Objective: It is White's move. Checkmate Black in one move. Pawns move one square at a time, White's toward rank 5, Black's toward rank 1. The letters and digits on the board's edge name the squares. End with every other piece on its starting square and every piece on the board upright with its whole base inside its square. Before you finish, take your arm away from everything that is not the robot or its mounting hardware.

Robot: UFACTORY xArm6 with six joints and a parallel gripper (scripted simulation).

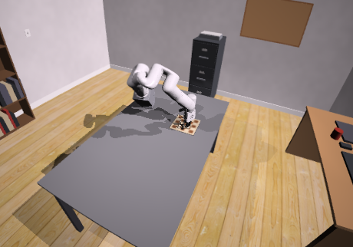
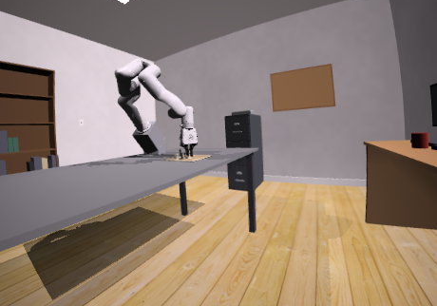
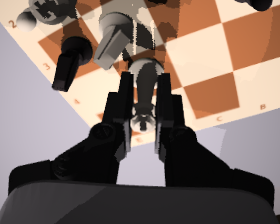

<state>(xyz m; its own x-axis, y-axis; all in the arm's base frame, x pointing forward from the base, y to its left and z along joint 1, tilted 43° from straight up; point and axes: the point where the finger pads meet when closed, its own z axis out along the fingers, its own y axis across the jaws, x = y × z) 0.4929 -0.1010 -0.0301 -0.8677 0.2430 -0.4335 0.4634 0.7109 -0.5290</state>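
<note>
A small brown-and-cream chessboard (image 1: 194,130) (image 2: 201,157) (image 3: 195,52) lies at the far right part of the grey table (image 1: 115,168) (image 2: 71,184). My gripper (image 3: 145,90) (image 1: 188,121) (image 2: 187,153) is down at the row next to the board's edge row, shut on a pale chess piece (image 3: 143,85) that stands between the fingers. Close behind it stand another pale piece (image 3: 114,36) and a black piece (image 3: 51,0). In the top and exterior views the pieces are too small to tell apart.
The arm's base (image 1: 143,97) sits at the table's far edge behind the board. A black filing cabinet (image 1: 207,64) stands by the wall. A wooden desk (image 1: 330,164) with a red mug (image 1: 336,133) is at the right; a bookshelf (image 1: 9,91) at the left.
</note>
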